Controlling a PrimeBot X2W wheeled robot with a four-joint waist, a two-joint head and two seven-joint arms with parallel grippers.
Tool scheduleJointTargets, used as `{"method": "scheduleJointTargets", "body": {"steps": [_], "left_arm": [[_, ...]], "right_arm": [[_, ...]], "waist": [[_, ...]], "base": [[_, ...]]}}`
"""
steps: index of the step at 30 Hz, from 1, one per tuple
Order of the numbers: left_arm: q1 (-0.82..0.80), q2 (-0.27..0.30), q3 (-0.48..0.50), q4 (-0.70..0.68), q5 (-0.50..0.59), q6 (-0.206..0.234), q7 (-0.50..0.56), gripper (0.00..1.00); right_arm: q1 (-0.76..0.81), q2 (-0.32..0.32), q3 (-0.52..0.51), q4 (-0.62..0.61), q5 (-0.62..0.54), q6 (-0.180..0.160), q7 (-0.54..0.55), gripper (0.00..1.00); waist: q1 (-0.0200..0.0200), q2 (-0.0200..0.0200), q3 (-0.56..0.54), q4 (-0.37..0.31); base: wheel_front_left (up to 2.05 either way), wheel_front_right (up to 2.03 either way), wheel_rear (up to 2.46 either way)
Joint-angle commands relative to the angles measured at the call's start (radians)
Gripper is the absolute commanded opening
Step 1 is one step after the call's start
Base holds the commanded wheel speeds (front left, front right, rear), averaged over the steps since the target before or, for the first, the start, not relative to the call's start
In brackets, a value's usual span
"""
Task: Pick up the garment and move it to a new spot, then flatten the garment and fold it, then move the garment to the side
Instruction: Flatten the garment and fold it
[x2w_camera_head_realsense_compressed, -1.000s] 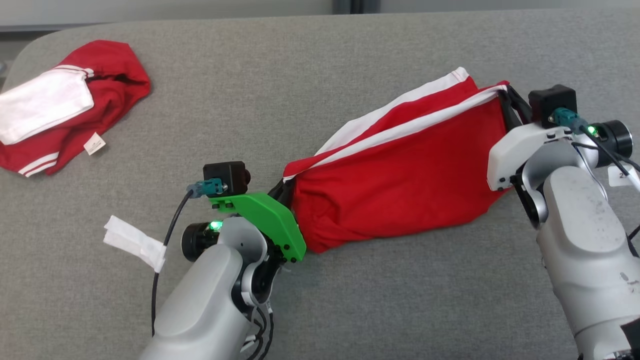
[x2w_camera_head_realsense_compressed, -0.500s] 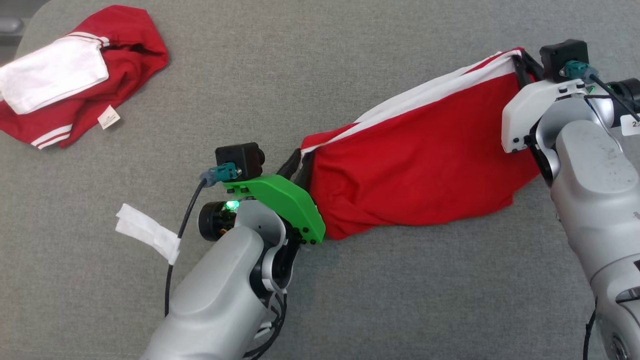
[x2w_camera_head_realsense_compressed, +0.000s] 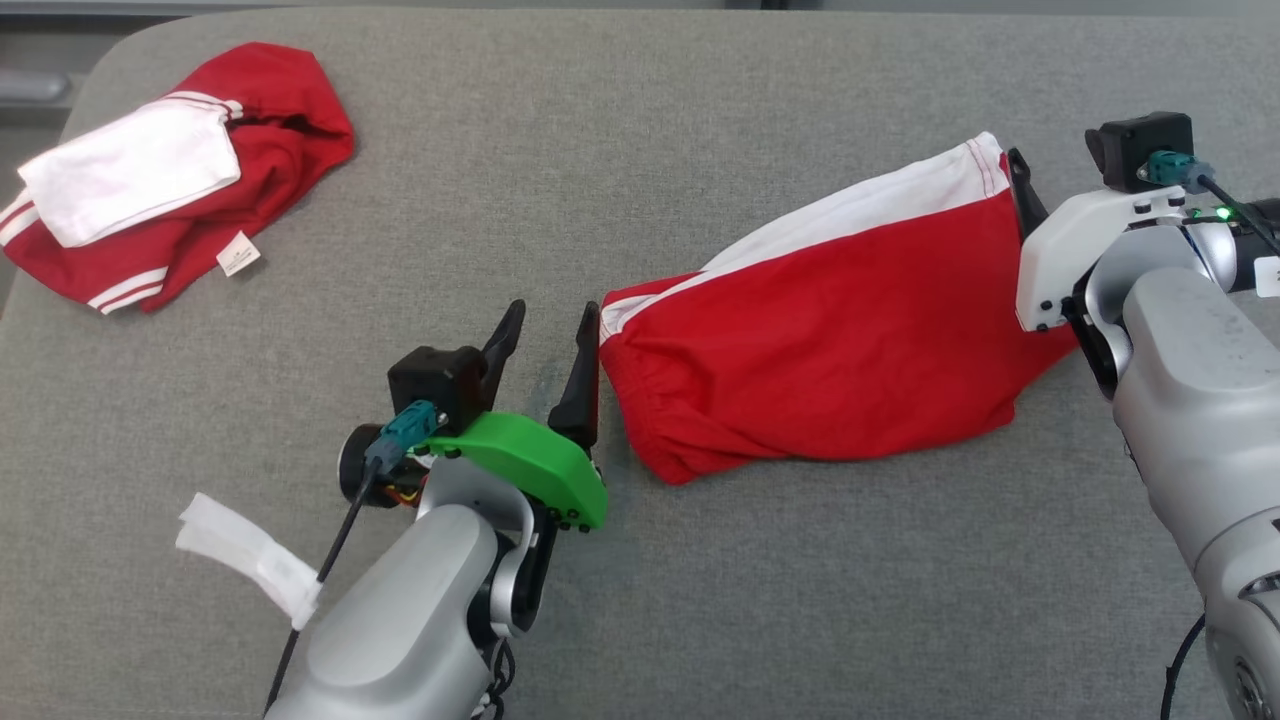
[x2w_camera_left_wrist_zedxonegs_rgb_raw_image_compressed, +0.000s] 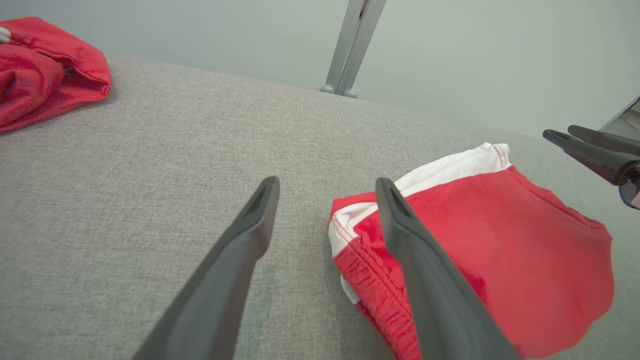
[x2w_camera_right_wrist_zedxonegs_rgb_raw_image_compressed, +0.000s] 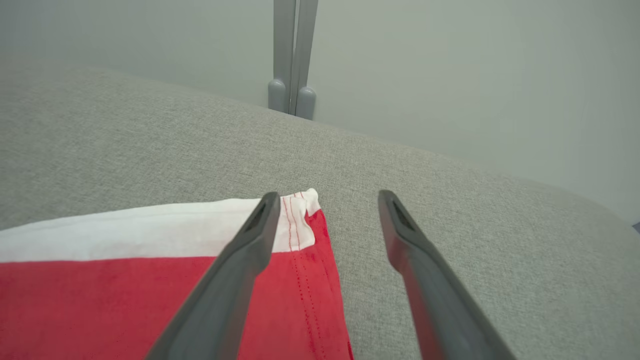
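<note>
The garment (x2w_camera_head_realsense_compressed: 820, 350) is red with a white band and lies slack on the grey table (x2w_camera_head_realsense_compressed: 640, 120), right of centre. My left gripper (x2w_camera_head_realsense_compressed: 553, 315) stands open at the garment's left end, its right finger beside the hem. In the left wrist view that gripper (x2w_camera_left_wrist_zedxonegs_rgb_raw_image_compressed: 326, 182) has nothing between its fingers, and the garment (x2w_camera_left_wrist_zedxonegs_rgb_raw_image_compressed: 500, 260) lies to the right. My right gripper (x2w_camera_right_wrist_zedxonegs_rgb_raw_image_compressed: 327, 197) is open over the garment's far right corner (x2w_camera_right_wrist_zedxonegs_rgb_raw_image_compressed: 300, 220). One of its fingers (x2w_camera_head_realsense_compressed: 1022, 195) shows at that corner in the head view.
A second red and white garment (x2w_camera_head_realsense_compressed: 170, 220) lies bunched at the table's far left corner. A white tag (x2w_camera_head_realsense_compressed: 250, 555) hangs from the left arm's cable. A grey post (x2w_camera_right_wrist_zedxonegs_rgb_raw_image_compressed: 292, 55) stands behind the table's far edge.
Both grippers have opened and let go of the garment's ends. The garment has dropped flat onto the table. The head camera has shifted.
</note>
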Motion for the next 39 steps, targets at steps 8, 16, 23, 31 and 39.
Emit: {"method": "scheduleJointTargets", "body": {"steps": [8, 16, 23, 31, 39], "left_arm": [[0.118, 0.105, 0.022, -0.14, 0.049, 0.071, -0.028, 1.0], [0.219, 0.178, 0.06, -0.29, 0.038, 0.147, -0.02, 1.0], [0.253, 0.195, 0.072, -0.349, 0.028, 0.18, -0.01, 1.0], [0.263, 0.196, 0.073, -0.366, 0.034, 0.177, -0.021, 1.0], [0.278, 0.193, 0.071, -0.328, 0.026, 0.166, -0.027, 1.0]], "right_arm": [[0.059, -0.041, 0.041, 0.044, 0.141, -0.002, 0.14, 1.0], [0.144, -0.08, 0.094, 0.023, 0.291, -0.002, 0.296, 1.0], [0.227, -0.101, 0.133, -0.034, 0.411, -0.001, 0.384, 0.35], [0.271, -0.123, 0.136, -0.107, 0.472, -0.002, 0.262, 0.0], [0.382, -0.114, 0.093, -0.169, 0.533, -0.002, 0.107, 0.0]], "waist": [[0.0, 0.0, -0.059, 0.027], [0.0, 0.0, -0.046, 0.072], [0.0, 0.0, -0.053, 0.081], [0.0, 0.0, -0.099, 0.041], [0.0, 0.0, -0.156, -0.046]], "base": [[0.0, 0.0, 0.0], [0.0, 0.0, 0.0], [0.0, 0.0, 0.0], [0.0, 0.0, 0.0], [0.0, 0.0, 0.0]]}}
